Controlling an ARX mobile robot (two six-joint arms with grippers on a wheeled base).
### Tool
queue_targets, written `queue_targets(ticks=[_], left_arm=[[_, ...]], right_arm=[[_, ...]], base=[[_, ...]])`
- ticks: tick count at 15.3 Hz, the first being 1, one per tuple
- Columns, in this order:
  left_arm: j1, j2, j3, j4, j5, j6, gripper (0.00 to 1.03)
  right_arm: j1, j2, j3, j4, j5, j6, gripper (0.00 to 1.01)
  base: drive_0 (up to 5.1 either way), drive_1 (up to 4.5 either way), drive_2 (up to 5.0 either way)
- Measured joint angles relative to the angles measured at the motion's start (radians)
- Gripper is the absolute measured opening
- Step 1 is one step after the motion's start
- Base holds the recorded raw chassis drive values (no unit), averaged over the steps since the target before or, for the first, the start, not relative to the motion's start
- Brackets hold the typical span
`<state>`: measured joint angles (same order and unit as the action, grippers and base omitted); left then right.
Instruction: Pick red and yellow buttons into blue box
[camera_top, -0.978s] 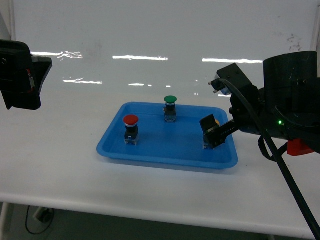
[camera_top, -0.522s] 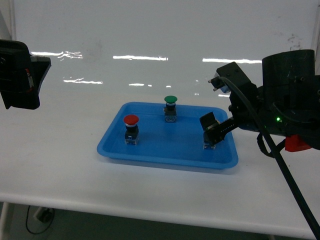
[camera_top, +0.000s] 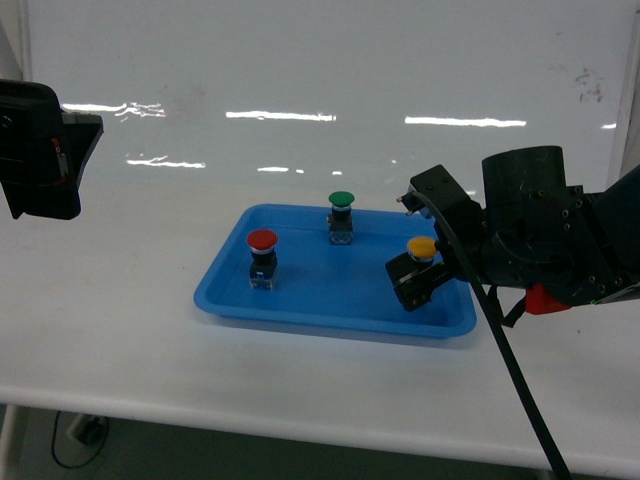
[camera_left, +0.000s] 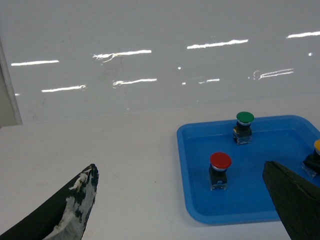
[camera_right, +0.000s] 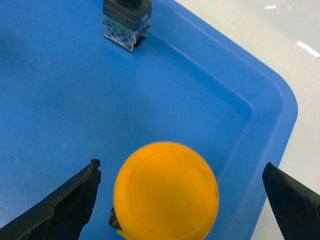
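The blue box (camera_top: 300, 305) is a shallow tray on the white table. The red button (camera_top: 262, 256) stands upright in its left part, also visible in the left wrist view as the red button (camera_left: 220, 169). The yellow button (camera_top: 421, 249) stands in the right part. My right gripper (camera_top: 417, 277) is open around it, and the yellow cap (camera_right: 166, 191) sits between the spread fingers (camera_right: 75, 197) without touching them. My left gripper (camera_top: 40, 150) hangs high at the far left, open (camera_left: 180, 169) and holding nothing.
A green-capped button (camera_top: 341, 214) stands at the back of the box. The black-and-clear base of another button (camera_right: 126, 20) shows just beyond the yellow cap. The box's rim corner (camera_right: 285, 107) lies to the right. A glossy white wall rises behind the table.
The right arm has dropped lower and shifted left. The yellow button, earlier hidden among the gripper's fingers, now stands with its cap showing between spread fingers. The left arm has not moved.
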<state>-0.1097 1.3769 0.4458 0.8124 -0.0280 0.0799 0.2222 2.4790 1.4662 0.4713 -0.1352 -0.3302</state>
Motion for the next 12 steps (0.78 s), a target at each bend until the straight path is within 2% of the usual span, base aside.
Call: queue_targets(ticks=[6, 9, 12], left_arm=[[0.000, 0.000, 0.000, 0.000, 0.000, 0.000, 0.98], [0.000, 0.000, 0.000, 0.000, 0.000, 0.000, 0.98], [0.000, 0.000, 0.000, 0.000, 0.000, 0.000, 0.98]], right_arm=[[0.008, 0.006, 0.016, -0.008, -0.011, -0.005, 0.98], [0.008, 0.006, 0.016, -0.008, -0.011, -0.005, 0.70], [0.008, 0.006, 0.016, -0.008, -0.012, -0.008, 0.36]], base=[[0.0, 0.00, 0.0], [0.0, 0.00, 0.0], [0.0, 0.00, 0.0]])
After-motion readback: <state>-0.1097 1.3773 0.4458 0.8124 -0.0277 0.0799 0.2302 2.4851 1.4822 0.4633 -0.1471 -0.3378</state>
